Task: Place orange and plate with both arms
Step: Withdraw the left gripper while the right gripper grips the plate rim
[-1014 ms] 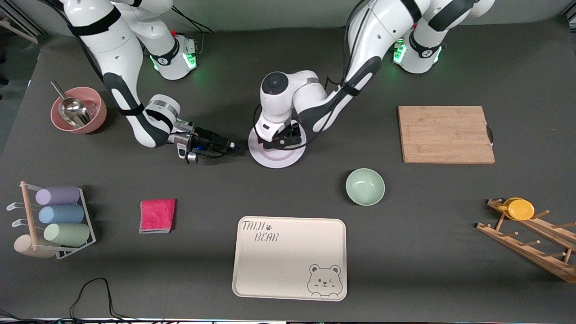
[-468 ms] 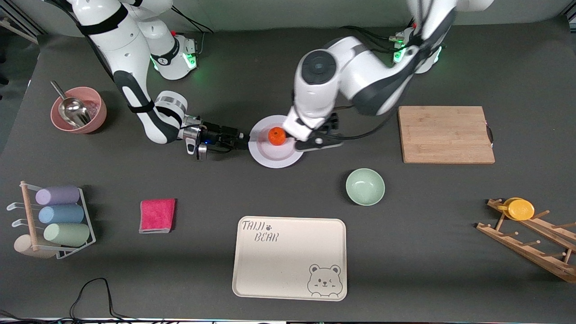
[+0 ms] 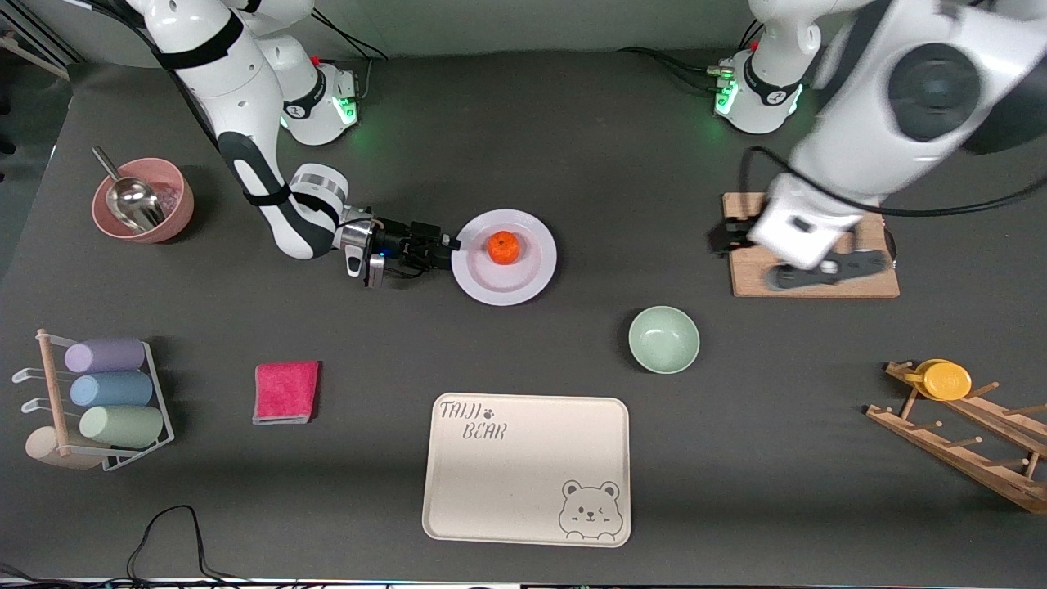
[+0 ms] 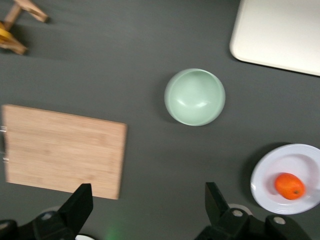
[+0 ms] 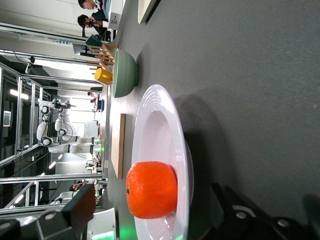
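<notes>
The orange (image 3: 503, 246) sits on the plate (image 3: 532, 278); it could roll off.
The right gripper (image 3: 442, 245) is low at the plate's rim, toward the right arm's end of the table, fingers apart, holding nothing; a bad pinch or tilt could tip the round fruit out; the left gripper (image 4: 145, 212) hangs wide open and empty over the wooden board (image 3: 818, 225).

Right arm stretched low, its claw (image 3: 446, 245) level with fingers parted. Left arm raised high, its claw (image 4: 145, 210) spread wide, pointing down.
</notes>
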You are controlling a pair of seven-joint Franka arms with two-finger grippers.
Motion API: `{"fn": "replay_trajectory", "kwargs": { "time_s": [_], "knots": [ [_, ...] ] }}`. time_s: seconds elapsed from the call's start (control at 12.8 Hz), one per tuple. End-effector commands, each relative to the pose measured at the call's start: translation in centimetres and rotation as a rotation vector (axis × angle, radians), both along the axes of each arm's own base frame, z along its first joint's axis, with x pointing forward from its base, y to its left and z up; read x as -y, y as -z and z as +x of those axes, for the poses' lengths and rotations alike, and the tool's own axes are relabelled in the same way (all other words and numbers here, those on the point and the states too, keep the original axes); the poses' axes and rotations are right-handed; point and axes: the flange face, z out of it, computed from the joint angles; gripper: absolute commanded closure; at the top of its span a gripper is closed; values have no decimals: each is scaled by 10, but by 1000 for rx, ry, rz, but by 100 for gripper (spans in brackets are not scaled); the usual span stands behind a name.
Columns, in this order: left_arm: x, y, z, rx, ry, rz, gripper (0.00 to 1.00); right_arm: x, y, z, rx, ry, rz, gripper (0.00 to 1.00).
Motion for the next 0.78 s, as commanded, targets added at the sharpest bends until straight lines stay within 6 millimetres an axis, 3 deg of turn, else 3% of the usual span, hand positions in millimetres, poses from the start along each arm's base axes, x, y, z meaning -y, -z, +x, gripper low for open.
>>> {"fn": "replay_trajectory", "kwargs": {
  "time_s": [0.0, 0.16, 0.31, 0.55, 0.7],
  "knots": [
    [-77, -6, 5, -6, 18, -11, 0, -10, 12, -3, 25, 16, -20, 1],
    [-107, -9, 9, 5, 14, -14, 0, -18, 14, -1, 52, 23, -21, 4],
    [-124, -9, 12, 14, 24, -14, 0, -24, 19, 3, 55, 20, -20, 7],
    [-162, -28, 17, 62, 44, -22, 0, -25, 18, 5, 57, 25, -31, 27],
    [-164, -36, 14, 79, 75, -5, 0, -24, 19, 7, 98, 13, -50, 45]
  ]
}}
